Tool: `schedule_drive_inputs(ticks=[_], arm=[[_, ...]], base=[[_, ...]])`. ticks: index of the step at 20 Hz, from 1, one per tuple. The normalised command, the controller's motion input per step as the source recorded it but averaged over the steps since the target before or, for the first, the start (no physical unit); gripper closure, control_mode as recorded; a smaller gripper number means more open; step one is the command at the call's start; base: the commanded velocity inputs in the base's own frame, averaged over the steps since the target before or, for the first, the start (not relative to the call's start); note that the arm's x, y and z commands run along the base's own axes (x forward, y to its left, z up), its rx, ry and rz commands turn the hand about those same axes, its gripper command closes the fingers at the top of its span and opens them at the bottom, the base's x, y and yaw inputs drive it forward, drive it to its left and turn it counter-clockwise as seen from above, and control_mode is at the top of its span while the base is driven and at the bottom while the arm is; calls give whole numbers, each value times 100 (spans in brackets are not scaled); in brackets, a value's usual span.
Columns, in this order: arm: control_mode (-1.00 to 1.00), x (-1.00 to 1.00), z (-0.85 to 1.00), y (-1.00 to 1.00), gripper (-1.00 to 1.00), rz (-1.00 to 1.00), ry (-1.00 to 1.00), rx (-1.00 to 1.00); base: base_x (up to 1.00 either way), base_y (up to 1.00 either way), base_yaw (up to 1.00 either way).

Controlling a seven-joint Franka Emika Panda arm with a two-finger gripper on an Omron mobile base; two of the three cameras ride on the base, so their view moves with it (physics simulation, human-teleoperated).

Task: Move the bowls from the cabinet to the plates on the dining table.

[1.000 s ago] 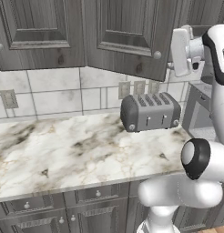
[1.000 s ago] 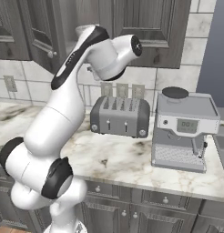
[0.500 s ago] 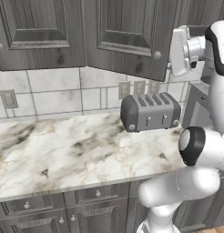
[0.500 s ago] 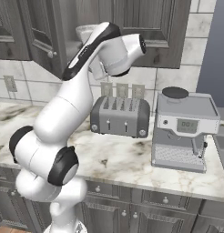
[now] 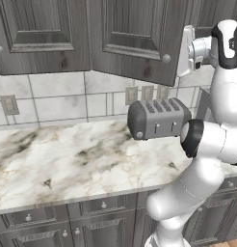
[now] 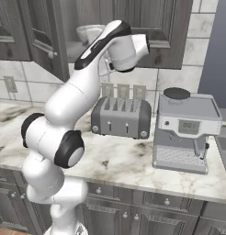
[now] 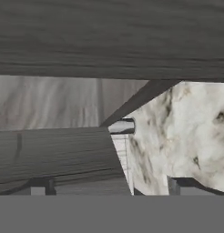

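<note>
A: Where are the bowls?
B: One bowl sits upright, mouth up, on the cabinet shelf behind the open door.
A: The gripper?
B: Fingers apart, empty.

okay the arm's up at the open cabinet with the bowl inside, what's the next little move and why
Probably push the cabinet door wider with the gripper. The door is only partly open, the jaws are wide with nothing between them, and the mottled countertop fills the hand view's right.
</note>
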Motion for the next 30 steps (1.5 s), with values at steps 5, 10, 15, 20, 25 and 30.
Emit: schedule_drive_inputs(ticks=[5, 10, 15, 20, 25, 30], arm=[[-100, 25, 4, 7, -100, 5, 2, 2], [-100, -14, 17, 20, -100, 13, 0, 2], [-100, -37, 20, 24, -100, 17, 0, 2], [-100, -66, 21, 23, -100, 22, 0, 1], [-100, -77, 10, 30, -100, 22, 0, 2], [-100, -82, 0, 38, -100, 21, 0, 1]], base=[[0, 0, 0], [0, 0, 0], [0, 0, 0], [0, 0, 0], [0, 0, 0], [0, 0, 0]])
